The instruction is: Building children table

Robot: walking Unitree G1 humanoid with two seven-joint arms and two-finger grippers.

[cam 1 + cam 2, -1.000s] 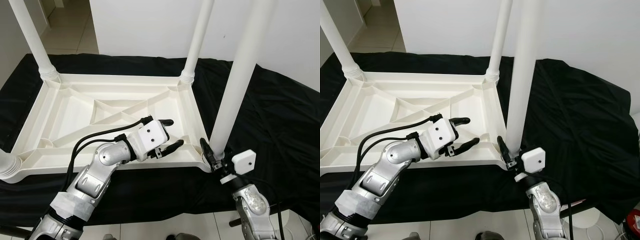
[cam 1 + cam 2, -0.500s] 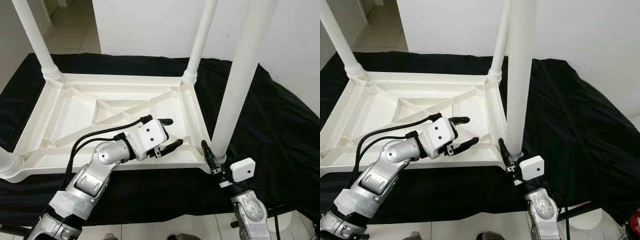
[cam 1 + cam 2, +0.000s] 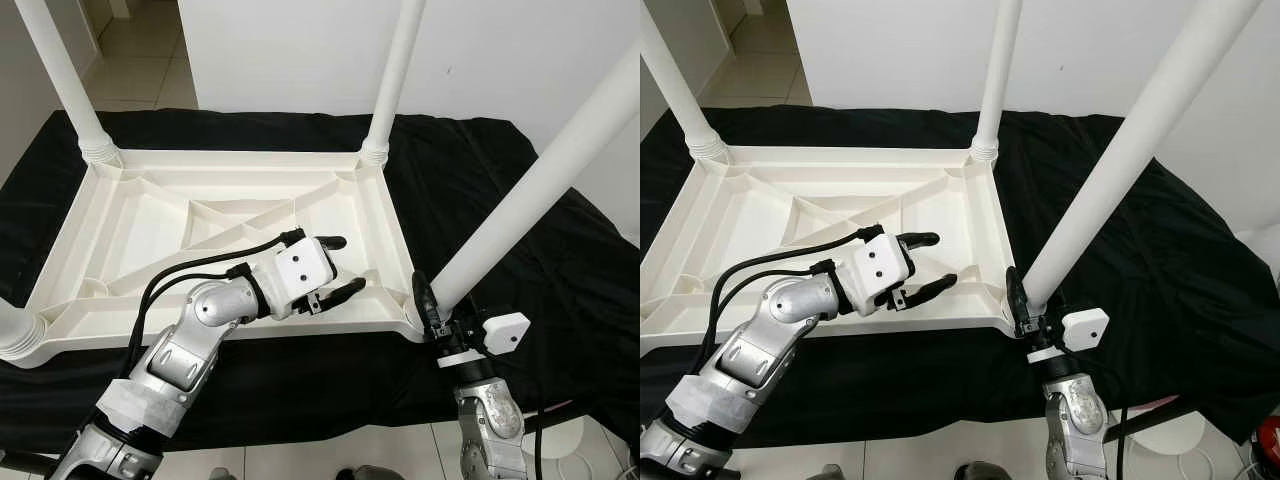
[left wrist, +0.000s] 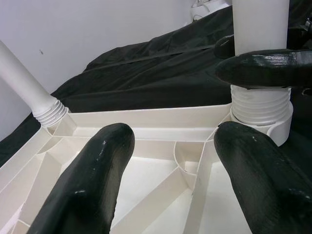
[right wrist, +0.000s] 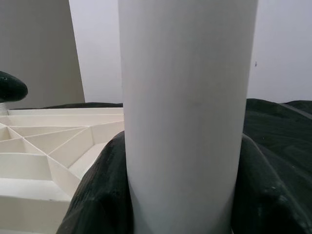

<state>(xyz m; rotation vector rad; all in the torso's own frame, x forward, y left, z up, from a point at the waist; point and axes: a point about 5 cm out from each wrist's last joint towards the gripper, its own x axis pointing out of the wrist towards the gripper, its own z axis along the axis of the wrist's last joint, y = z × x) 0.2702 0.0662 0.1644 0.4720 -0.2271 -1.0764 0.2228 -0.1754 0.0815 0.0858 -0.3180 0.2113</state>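
Item: white plastic children's tabletop [image 3: 150, 225], lying upside down on a worktop draped in black cloth [image 3: 540, 250], its ribbed underside facing up.

Legs: far left leg [image 3: 62, 80] and far right leg [image 3: 395, 75] standing upright in their corner sockets; a near left leg [image 3: 15, 335] showing at the picture's edge in its corner. The near right leg [image 3: 530, 195] is leaning away to the right, its lower end sitting at the near right corner socket [image 4: 261, 109].

Right claw [image 3: 440, 318]: gripping the tilted leg just above its base, black fingers [image 5: 97, 195] pressing on both sides of the white tube.

Left claw [image 3: 335, 268]: hovering over the tabletop's near right area, inside the rim, fingers [image 4: 83, 185] spread apart and holding nothing, pointing toward the middle of the right rim.

Surroundings: white wall [image 3: 300, 50] standing behind the worktop; tiled floor [image 3: 140, 60] showing at the far left.
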